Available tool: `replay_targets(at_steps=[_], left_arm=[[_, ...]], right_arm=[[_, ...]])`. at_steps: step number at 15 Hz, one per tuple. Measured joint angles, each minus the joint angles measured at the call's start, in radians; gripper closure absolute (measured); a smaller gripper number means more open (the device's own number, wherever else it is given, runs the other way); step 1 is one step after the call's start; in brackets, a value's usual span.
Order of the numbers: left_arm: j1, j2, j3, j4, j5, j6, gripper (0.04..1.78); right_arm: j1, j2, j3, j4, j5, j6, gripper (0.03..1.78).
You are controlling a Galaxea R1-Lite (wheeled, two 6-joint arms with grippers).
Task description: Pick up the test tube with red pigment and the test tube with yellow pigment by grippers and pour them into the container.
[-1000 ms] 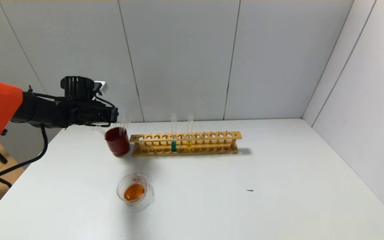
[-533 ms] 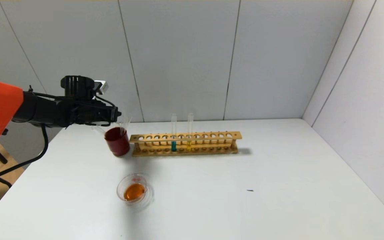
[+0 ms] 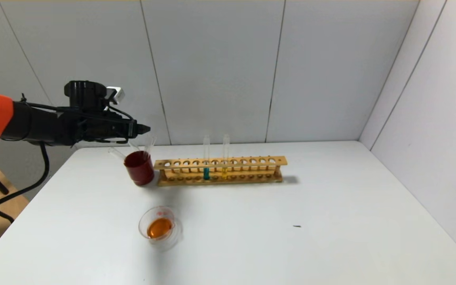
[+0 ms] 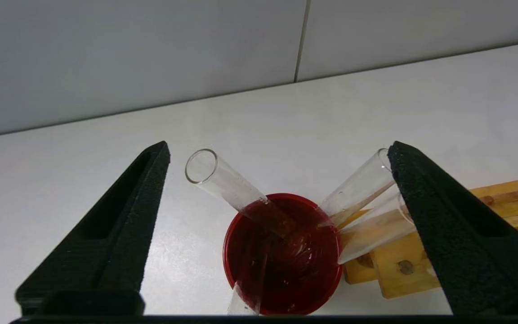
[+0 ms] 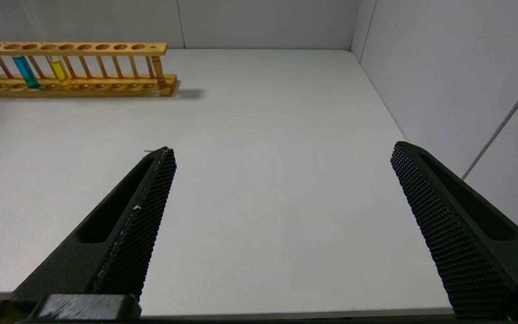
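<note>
My left gripper (image 3: 144, 128) hangs open just above the dark red cup (image 3: 139, 169), at the left end of the wooden rack (image 3: 220, 171). Nothing is between its fingers (image 4: 119, 225). In the left wrist view the gripper (image 4: 279, 148) straddles the cup (image 4: 281, 261), where several empty clear tubes (image 4: 223, 182) lean against the rim. The test tube with yellow pigment (image 3: 224, 171) stands in the rack. No test tube with red pigment is in view. The container (image 3: 160, 227), near the table front, holds orange liquid. My right gripper (image 5: 282, 148) is open and empty over bare table.
A teal-liquid tube (image 3: 206, 173) stands in the rack beside the yellow one (image 5: 60, 72). A small dark speck (image 3: 297, 226) lies on the white table (image 3: 331, 221). Grey walls close the back and right sides.
My left gripper has gone from shut to wide open and has risen a little above the red cup. The clear tubes stay leaning in the cup.
</note>
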Motion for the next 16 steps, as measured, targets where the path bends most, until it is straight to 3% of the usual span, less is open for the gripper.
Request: replay_targets(at_steps=[6, 10, 16], left_arm=[[-0.001, -0.127, 0.002, 0.043, 0.006, 0.028, 0.07], [-0.001, -0.312, 0.054, 0.069, 0.036, 0.037, 0.07], [0.026, -0.819, 0.339, 0.098, 0.129, 0.039, 0.07]], right_arm=[[0.000, 0.000, 0.000, 0.000, 0.000, 0.000, 0.06], [0.000, 0.000, 0.000, 0.000, 0.000, 0.000, 0.06], [0.001, 0.000, 0.000, 0.000, 0.000, 0.000, 0.06]])
